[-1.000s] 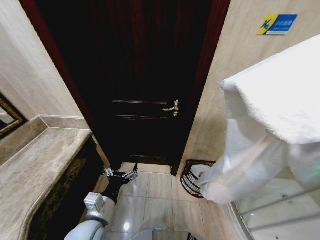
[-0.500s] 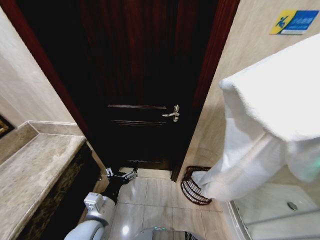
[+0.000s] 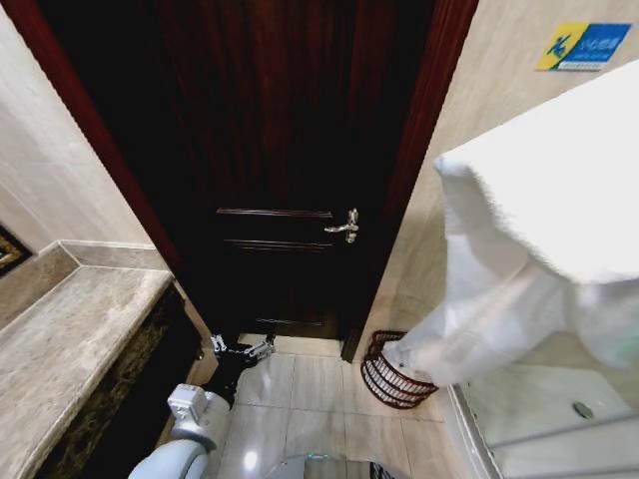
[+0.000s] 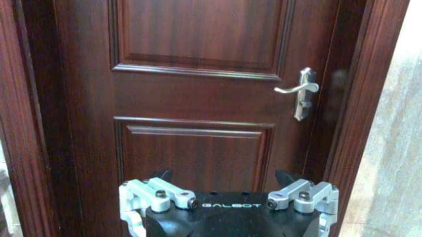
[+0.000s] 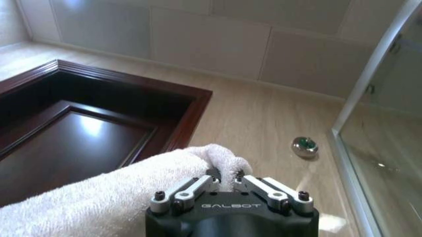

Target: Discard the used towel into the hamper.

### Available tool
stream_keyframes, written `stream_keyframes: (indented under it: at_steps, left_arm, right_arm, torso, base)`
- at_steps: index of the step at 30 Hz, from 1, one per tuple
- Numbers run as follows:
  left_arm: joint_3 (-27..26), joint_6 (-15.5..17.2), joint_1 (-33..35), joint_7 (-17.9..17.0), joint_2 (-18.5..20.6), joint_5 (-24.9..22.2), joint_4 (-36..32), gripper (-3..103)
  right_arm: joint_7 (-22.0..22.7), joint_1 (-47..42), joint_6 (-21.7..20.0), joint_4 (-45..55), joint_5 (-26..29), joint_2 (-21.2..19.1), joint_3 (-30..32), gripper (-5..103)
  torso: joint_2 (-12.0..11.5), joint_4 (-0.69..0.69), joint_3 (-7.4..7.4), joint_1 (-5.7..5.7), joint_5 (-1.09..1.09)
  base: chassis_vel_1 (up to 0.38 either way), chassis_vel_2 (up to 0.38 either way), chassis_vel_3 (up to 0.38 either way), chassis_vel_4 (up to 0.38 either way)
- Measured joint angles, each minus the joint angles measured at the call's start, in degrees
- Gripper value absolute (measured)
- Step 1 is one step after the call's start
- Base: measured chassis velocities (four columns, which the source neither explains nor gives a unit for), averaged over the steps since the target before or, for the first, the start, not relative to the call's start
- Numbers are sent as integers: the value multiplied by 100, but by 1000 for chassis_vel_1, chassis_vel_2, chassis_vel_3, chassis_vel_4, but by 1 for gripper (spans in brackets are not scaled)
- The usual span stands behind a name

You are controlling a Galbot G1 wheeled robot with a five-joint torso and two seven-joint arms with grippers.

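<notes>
A: Where is the towel?

B: High on the robot's right, a thick white terry cloth draped in heavy folds. Its lower tip hangs just over the hamper, a small round basket of dark red-brown bars standing on the glossy tiled floor by the wall, beside the door frame.

A: What holds it?

B: The right gripper. Its fingers are pinched narrow on a bunched, nubby edge of the cloth.

A: And the other arm?

B: The left gripper hangs low before the panelled dark wood door, its fingers spread wide on nothing. A curved metal handle sits on the door.
</notes>
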Motion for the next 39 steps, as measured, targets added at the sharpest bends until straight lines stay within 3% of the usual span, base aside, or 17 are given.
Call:
stream_keyframes:
  at_steps: [19, 33, 39]
  left_arm:
    - [0, 0, 0, 0, 0, 0, 0, 100]
    - [0, 0, 0, 0, 0, 0, 0, 100]
    - [0, 0, 0, 0, 0, 0, 0, 100]
  right_arm:
    - [-60, -39, 29, -39, 97, -23, 94, 7]
    - [142, 241, 72, -303, -252, -202, -201, 7]
    - [227, 849, 150, -827, -485, -382, -707, 7]
  torso:
    - [0, -1, 0, -2, -1]
    - [-1, 0, 2, 5, 0]
    - [0, 1, 0, -1, 0]
  base:
    - [-43, 52, 45, -44]
    - [-33, 29, 37, -34]
    - [0, 0, 0, 0]
